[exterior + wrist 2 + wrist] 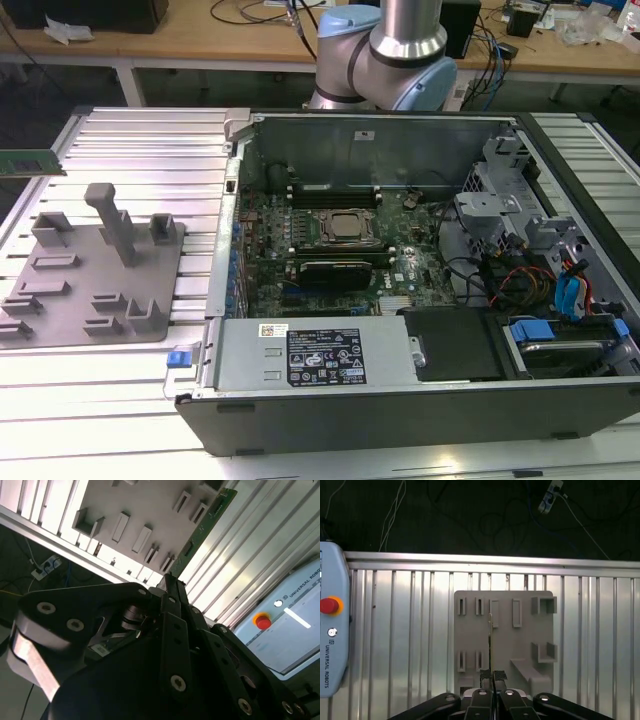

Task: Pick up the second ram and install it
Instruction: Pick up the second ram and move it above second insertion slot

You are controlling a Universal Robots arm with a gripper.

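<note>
The second ram (202, 530) is a long, narrow green board, and my gripper (169, 581) is shut on one end of it. In the first wrist view the ram (490, 640) appears edge-on as a thin line, rising from between the shut fingers of the gripper (492, 675) above the grey tray (520, 640). In the exterior view the ram (30, 161) hangs level at the far left, over the ribbed table beyond the grey tray (90, 290).
An open computer case (400, 400) lies on the exterior view's right, with its motherboard, silver processor chip (345, 228) and memory slots (335, 190) exposed. The arm's base (385, 50) stands behind the case. A teach pendant (330, 630) with a red button lies on the ribbed table.
</note>
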